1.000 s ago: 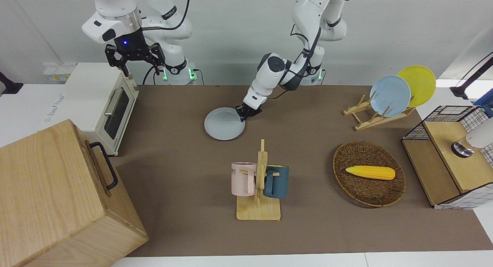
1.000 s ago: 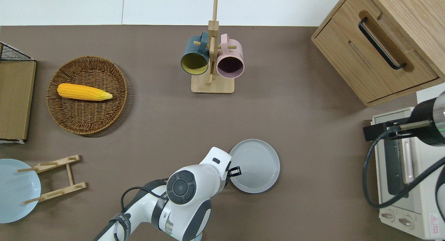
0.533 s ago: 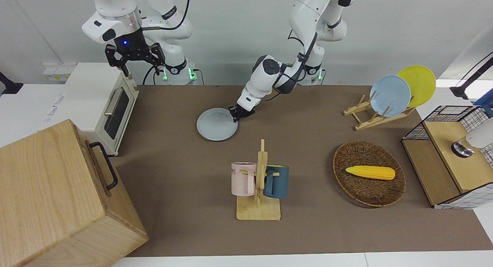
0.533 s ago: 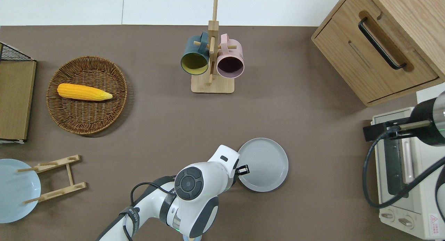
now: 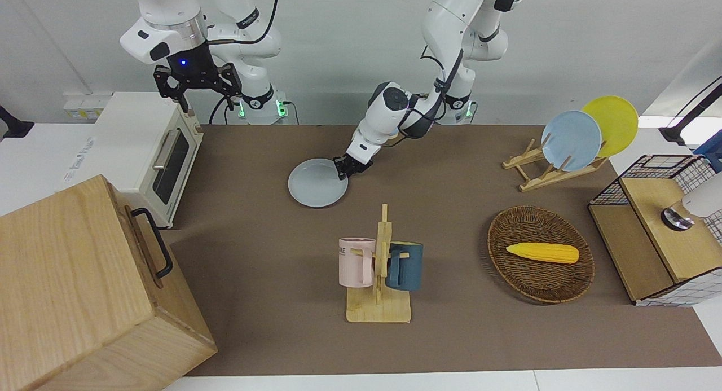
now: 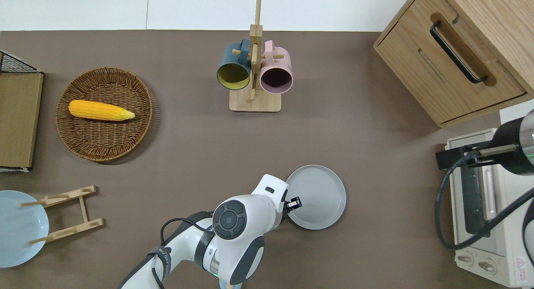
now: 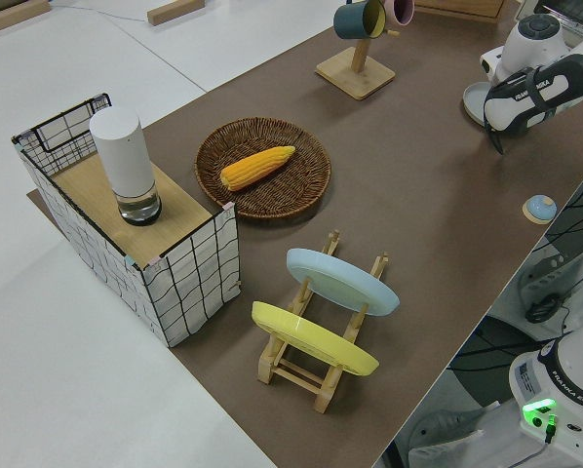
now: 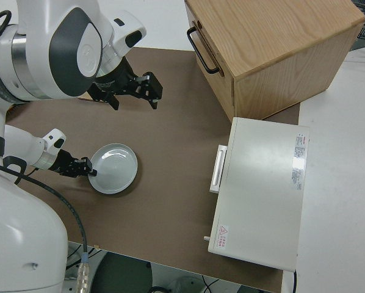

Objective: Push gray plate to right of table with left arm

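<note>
Gray plate (image 6: pixel 316 197) is seen flat on the brown table (image 6: pixel 354 155), between the mug rack (image 6: pixel 254 55) and the robots, well apart from the toaster oven (image 6: pixel 486 205). Its rim toward the left arm's end is touched by the left gripper (image 6: pixel 294 203); finger opening cannot be told. Right arm is parked, its gripper (image 5: pixel 194 86) spread wide.

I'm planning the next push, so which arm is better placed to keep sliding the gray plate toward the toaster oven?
Left. The left gripper is already at the gray plate rim, on the side away from the toaster oven. The right arm is parked.
</note>
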Controlling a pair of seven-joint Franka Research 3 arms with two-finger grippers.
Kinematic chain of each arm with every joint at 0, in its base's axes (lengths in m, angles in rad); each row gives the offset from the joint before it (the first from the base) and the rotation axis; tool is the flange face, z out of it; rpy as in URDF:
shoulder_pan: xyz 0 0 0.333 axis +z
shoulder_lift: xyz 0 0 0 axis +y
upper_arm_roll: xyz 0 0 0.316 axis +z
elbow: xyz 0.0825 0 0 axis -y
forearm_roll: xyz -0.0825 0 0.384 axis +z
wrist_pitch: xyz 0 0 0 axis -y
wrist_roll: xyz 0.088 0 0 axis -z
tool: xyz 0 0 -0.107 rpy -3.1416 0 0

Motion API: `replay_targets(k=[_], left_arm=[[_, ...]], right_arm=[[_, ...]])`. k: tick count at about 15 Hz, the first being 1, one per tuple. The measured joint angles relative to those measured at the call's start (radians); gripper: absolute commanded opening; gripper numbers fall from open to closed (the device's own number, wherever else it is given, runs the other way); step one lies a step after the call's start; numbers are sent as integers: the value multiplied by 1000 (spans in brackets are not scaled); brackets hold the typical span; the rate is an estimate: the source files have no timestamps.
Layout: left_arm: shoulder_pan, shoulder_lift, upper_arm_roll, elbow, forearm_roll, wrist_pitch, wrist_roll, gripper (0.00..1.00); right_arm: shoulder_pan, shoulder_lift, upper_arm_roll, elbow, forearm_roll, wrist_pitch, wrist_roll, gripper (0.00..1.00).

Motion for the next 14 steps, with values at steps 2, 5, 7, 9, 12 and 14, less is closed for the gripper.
replay_targets(k=[2,5,7,9,12,14], left_arm=[[-3,9,-1,5,0,3,-12,624],[-7,13,-3,7,0,-2,-16,879],[-5,8,-2,14,0,-39,-17,985],[6,-10,4,33,0,-119,-17,991],[24,-62,15,49,1,-216,-16,991],[33,-101,19,49,1,-259,-16,991]], right_arm=[[0,0,0,0,0,0,0,996],[0,0,0,0,0,0,0,996],[0,0,0,0,0,0,0,996],[0,0,0,0,0,0,0,996],[0,0,0,0,0,0,0,996],[0,0,0,0,0,0,0,996]])
